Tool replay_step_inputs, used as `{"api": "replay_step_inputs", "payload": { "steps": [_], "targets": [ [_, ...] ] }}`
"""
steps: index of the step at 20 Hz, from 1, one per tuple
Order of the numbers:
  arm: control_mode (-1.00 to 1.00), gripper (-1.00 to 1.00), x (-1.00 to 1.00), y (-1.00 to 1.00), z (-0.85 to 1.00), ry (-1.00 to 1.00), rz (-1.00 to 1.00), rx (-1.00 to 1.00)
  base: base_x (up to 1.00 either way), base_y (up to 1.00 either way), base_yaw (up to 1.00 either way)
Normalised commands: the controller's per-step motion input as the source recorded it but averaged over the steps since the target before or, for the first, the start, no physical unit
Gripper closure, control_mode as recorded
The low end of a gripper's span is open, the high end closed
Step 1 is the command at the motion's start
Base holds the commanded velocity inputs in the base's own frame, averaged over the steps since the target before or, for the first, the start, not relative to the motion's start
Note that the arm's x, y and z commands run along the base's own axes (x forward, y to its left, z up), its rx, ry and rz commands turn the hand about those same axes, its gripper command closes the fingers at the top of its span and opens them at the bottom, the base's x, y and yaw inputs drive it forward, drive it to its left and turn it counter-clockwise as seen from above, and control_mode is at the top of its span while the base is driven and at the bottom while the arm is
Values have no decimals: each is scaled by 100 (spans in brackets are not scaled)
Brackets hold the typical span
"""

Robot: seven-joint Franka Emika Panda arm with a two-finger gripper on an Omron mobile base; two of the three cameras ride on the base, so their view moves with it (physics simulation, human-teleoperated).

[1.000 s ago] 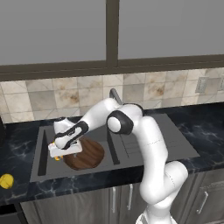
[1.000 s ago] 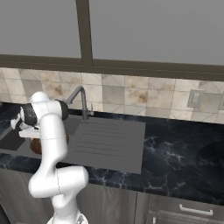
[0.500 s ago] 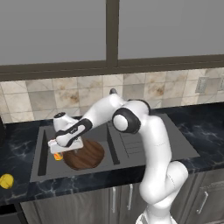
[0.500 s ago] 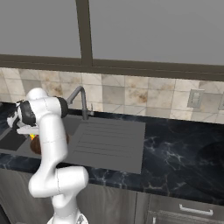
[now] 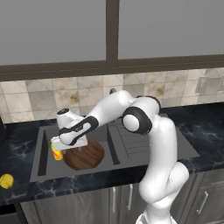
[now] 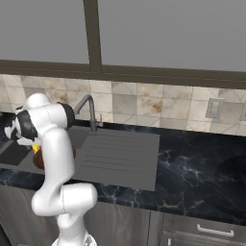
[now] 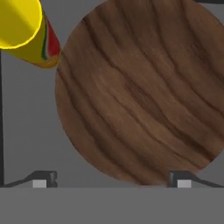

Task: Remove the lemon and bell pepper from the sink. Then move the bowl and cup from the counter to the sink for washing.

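Inside the dark grey sink (image 5: 46,168) lies the wide brown wooden bowl (image 5: 85,155) (image 7: 140,92). The yellow cup (image 5: 57,154) (image 7: 24,33) with a red mark stands in the basin right beside the bowl's left edge. My gripper (image 5: 61,146) (image 7: 111,179) hangs just above them, over the bowl's rim, open wide with nothing between its fingers. On the dark counter left of the sink rests the yellow lemon (image 5: 6,180). The bell pepper is out of view.
A ribbed drainboard (image 6: 120,151) lies right of the basin, with a curved grey faucet (image 6: 89,108) behind it. Dark marble counter (image 6: 192,168) runs on to the right. A tiled wall and a window stand behind.
The hand has risen slightly over the basin with its jaws still open. The cup and the bowl have stayed in place.
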Motion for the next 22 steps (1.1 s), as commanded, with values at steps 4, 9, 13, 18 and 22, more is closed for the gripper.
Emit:
{"api": "replay_step_inputs", "payload": {
  "steps": [4, 9, 13, 18, 22],
  "targets": [
    [-100, -100, -20, -28, 39, 0, -3, 2, 0, 0, 0],
    [-100, -100, -23, -29, 39, 0, -1, 6, 0, 0, 0],
    [-100, -100, -31, -35, 36, -5, -1, 10, 0, 0, 0],
    [-100, -100, -35, -38, 33, -17, 0, 11, 0, 0, 0],
    [-100, -100, -35, -39, 28, -17, 0, 10, 0, 0, 0]
  ]
}}
